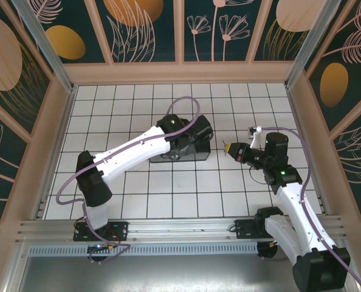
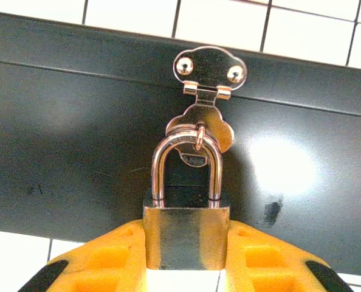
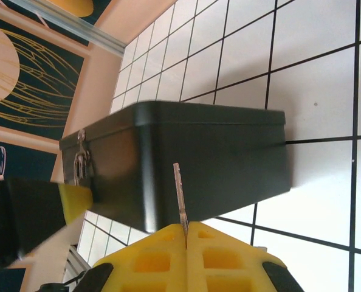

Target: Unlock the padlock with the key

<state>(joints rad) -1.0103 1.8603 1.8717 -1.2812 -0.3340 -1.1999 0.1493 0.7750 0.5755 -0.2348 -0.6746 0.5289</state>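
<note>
One shut black box (image 3: 217, 152), padlock (image 2: 186, 237) on hasp (image 2: 199, 115)

Bare tiles (image 1: 217, 167) between box (image 3: 211, 158) and right claw (image 1: 228, 148).

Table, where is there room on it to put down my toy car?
Bare tiles run along the back wall, behind the black box. More lie near the front rail, between the left arm and the right arm. It is crowded in the middle: the left gripper clamps the padlock on the box, and the right gripper points the key at it.
</note>
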